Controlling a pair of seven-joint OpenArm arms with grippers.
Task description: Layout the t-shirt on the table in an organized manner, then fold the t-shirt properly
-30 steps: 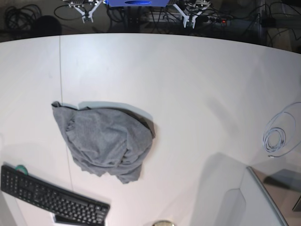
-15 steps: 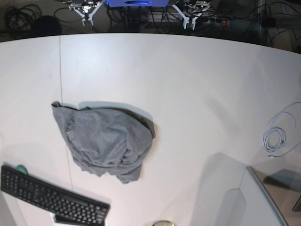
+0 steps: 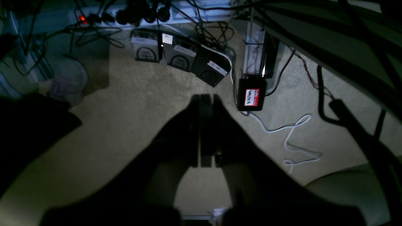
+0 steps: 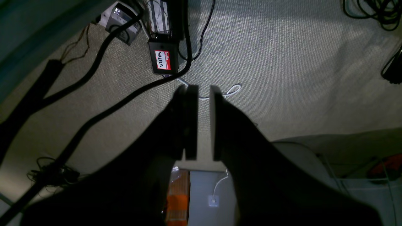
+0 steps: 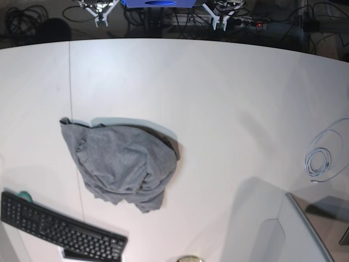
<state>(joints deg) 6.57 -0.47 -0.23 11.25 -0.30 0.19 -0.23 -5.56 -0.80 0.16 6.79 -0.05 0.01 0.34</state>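
Observation:
The heather-grey t-shirt (image 5: 120, 164) lies crumpled in a heap on the left half of the white table (image 5: 218, 109), with no gripper touching it. Both grippers hang beyond the table's far edge, over the carpet. In the base view my right gripper (image 5: 100, 15) shows at top left and my left gripper (image 5: 217, 21) at top centre-right. In the left wrist view the left gripper (image 3: 206, 98) is shut, its fingers pressed together and empty. In the right wrist view the right gripper (image 4: 204, 89) has a narrow gap between its fingers (image 4: 191, 119), with nothing in it.
A black keyboard (image 5: 60, 229) sits at the table's near left corner, just below the t-shirt. A coiled white cable (image 5: 319, 161) lies at the right edge, and a pale grey object (image 5: 283, 234) stands at the near right. Cables and a black labelled box (image 3: 252, 97) lie on the floor.
Both grippers have stayed in place past the table's far edge. The t-shirt has not moved.

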